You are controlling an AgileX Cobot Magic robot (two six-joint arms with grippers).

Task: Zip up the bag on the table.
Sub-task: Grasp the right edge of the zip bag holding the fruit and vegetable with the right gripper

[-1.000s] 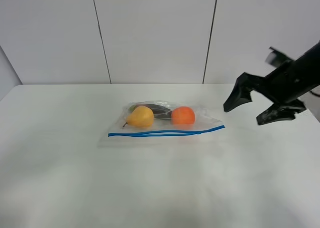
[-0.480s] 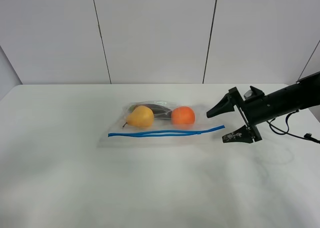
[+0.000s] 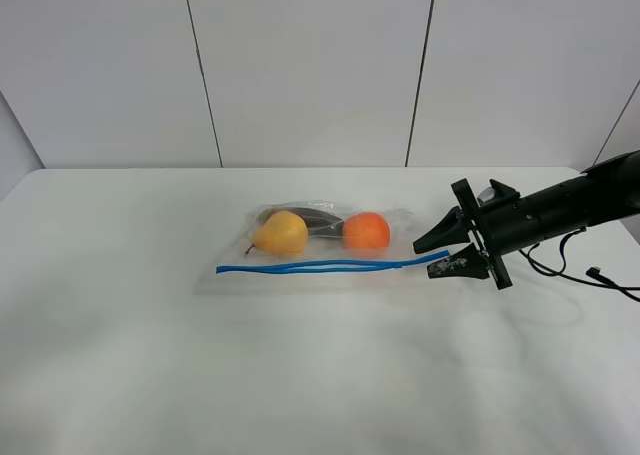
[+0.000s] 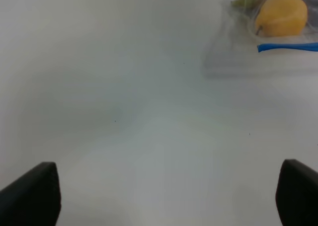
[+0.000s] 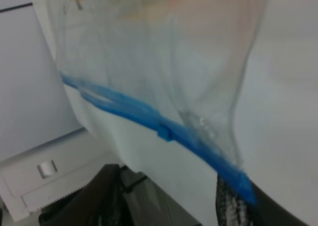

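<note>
The half-closed black right tool (image 3: 426, 261) straddles the thin blue zip strip (image 3: 330, 265) at its right end; grip unclear. A slip could drag the clear plastic bag (image 3: 310, 251) along the white bench (image 3: 300, 375).

Right end effector (image 3: 424, 262) low, outstretched, jaws narrowly apart; left end effector (image 4: 164, 188) wide.

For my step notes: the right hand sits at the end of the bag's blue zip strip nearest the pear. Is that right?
Not quite. The right hand sits at the end of the bag's blue zip strip nearest the orange, not the pear. The exterior high view shows it.
</note>
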